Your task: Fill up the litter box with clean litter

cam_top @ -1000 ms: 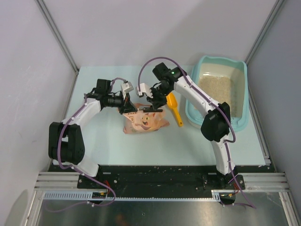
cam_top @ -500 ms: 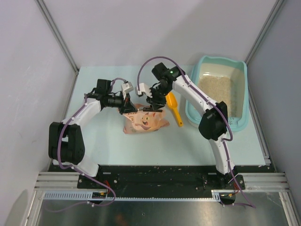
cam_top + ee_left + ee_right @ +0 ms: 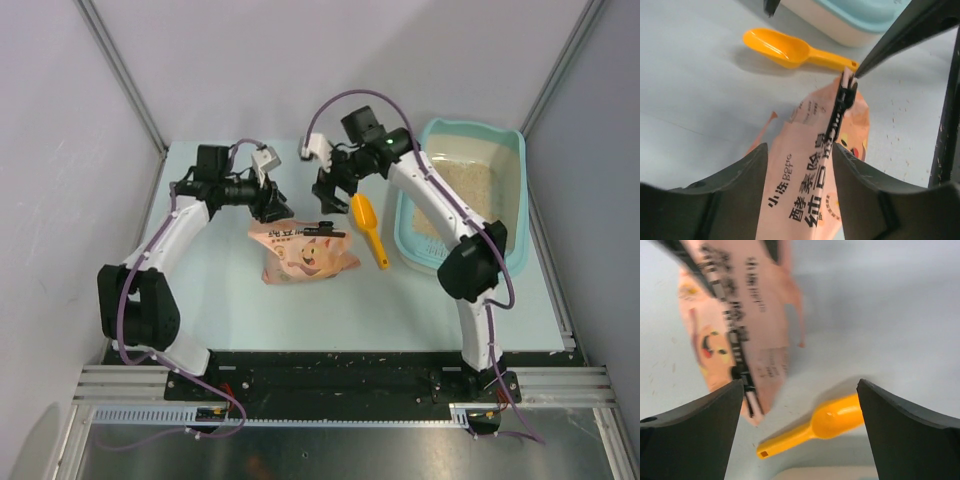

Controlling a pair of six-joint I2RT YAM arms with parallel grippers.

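The light-teal litter box (image 3: 511,148) stands at the right of the table, with pale beige clean litter (image 3: 462,192) over its floor. A pink-orange printed bag (image 3: 305,252) stands upright on the table, its black zip edge facing away from the arm bases. My left gripper (image 3: 277,207) hovers open just behind the bag's top left corner. In the left wrist view the bag (image 3: 805,190) shows below the spread fingers (image 3: 735,185), untouched. My right gripper (image 3: 326,198) hangs wide open above the bag's top right corner. The orange scoop (image 3: 832,421) lies beneath it.
The orange scoop (image 3: 369,229) lies on the table between the bag and the litter box's left wall (image 3: 860,17), handle toward the near edge. Grey enclosure walls stand at the left, back and right. Bare table lies in front of the bag.
Both grippers opened and let go of the bag's top edge, then drew up and back. The bag stayed standing on the table. The right arm swung toward the back.
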